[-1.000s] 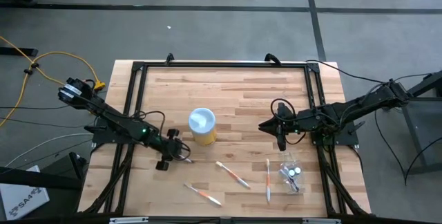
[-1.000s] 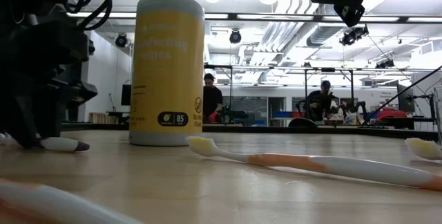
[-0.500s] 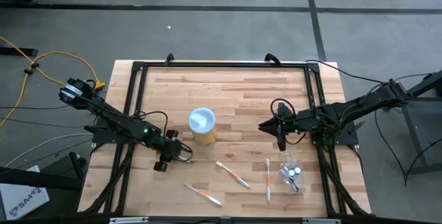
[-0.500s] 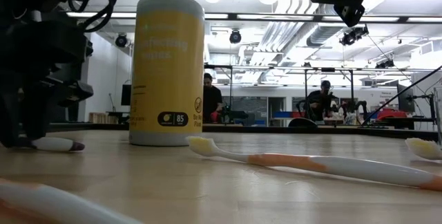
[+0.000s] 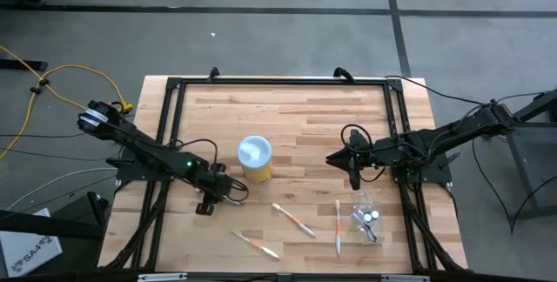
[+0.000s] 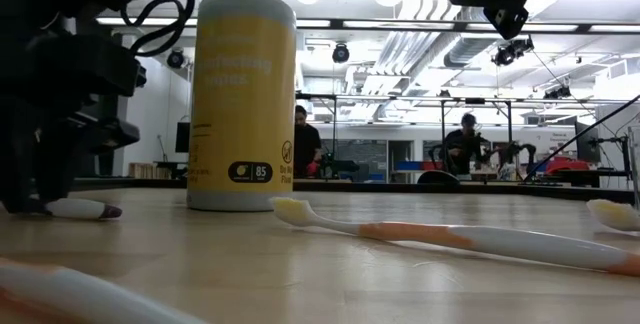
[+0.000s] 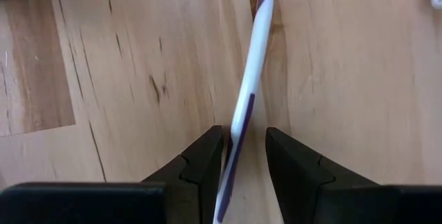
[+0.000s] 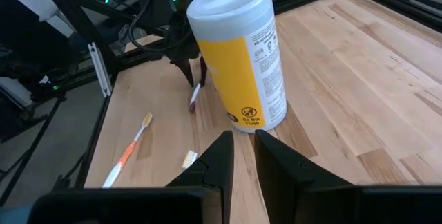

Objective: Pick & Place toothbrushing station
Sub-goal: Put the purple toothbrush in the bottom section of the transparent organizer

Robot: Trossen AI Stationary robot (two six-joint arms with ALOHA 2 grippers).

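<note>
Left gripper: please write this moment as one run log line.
left gripper: open, astride white-purple toothbrush lying on table | right gripper: waiting above table

Wooden table point(image 5: 296, 108): yellow wipes canister point(image 5: 255, 159) upright left of centre; white-purple toothbrush point(image 7: 250, 86) flat just left of it; three orange toothbrushes point(image 5: 293, 218) and clear holder cup point(image 5: 366, 217) toward the near edge, cup nearest the right edge

Three orange-and-white toothbrushes point(image 5: 294, 219) lying flat around the tabletop's six o'clock, a purple-and-white toothbrush point(image 7: 248, 92) flat at eight o'clock, a clear holder cup point(image 5: 366, 217) with small white items point(image 5: 372, 216) at four o'clock.
</note>
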